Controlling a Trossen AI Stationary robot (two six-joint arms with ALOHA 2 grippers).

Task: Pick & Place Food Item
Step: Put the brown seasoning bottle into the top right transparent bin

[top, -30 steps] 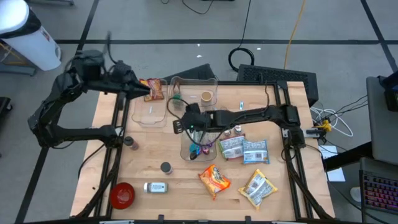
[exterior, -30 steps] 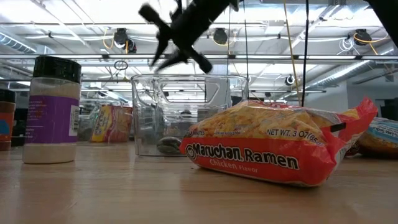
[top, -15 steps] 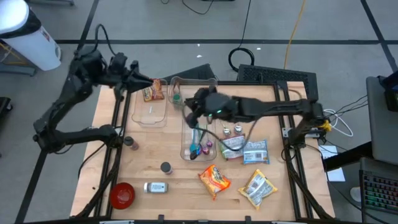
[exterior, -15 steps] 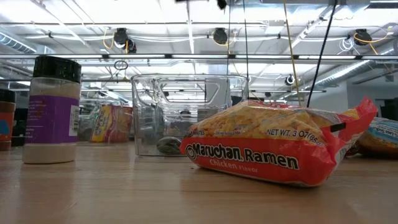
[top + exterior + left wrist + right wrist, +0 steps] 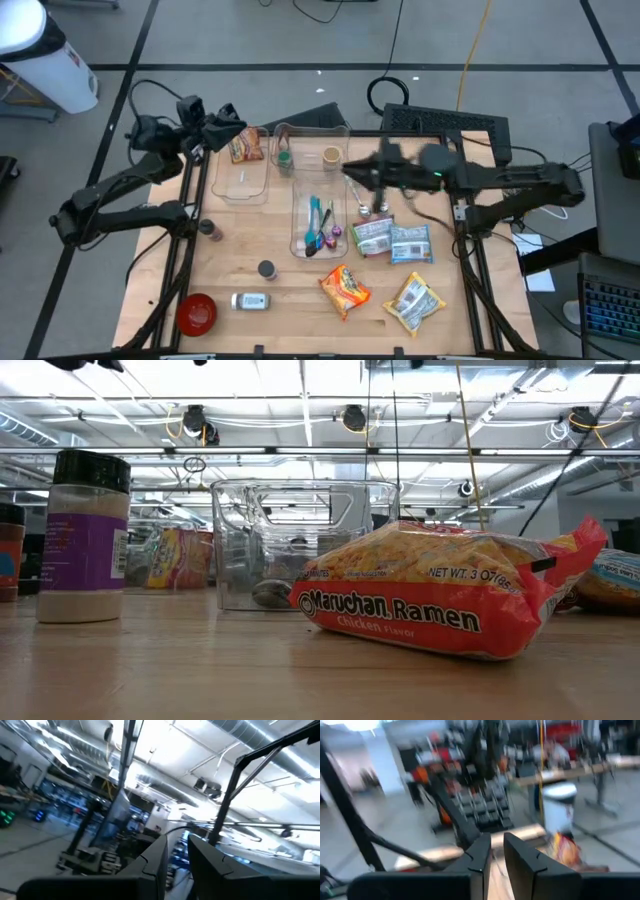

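No food item is being carried: both the left pincer point(image 5: 228, 118) and right pincer point(image 5: 352, 170) are being held aloft, nearly pressed together and empty, with the ramen packet point(image 5: 345, 289) lying on the desk point(image 5: 250, 330) well below.

At desk point(image 5: 250, 250) centre: a bin point(image 5: 318, 222) holding utensils point(image 5: 318, 225). Far of it, another bin point(image 5: 312, 148) with a cup point(image 5: 331, 155) inside. Left of that, a third bin point(image 5: 240, 175), a snack bag point(image 5: 247, 146) at its far end. Right of the centre bin: two pouches point(image 5: 393, 239) side by side, metal spoons point(image 5: 372, 209) just far of them. Near the centre bin: ramen packet point(image 5: 345, 289); right of that, a chip bag point(image 5: 417, 302). Near left corner: bowl point(image 5: 197, 313), a lying jar point(image 5: 249, 300) beside it on the right, a shaker point(image 5: 266, 269) further in, a spice bottle point(image 5: 209, 229) by the left edge.
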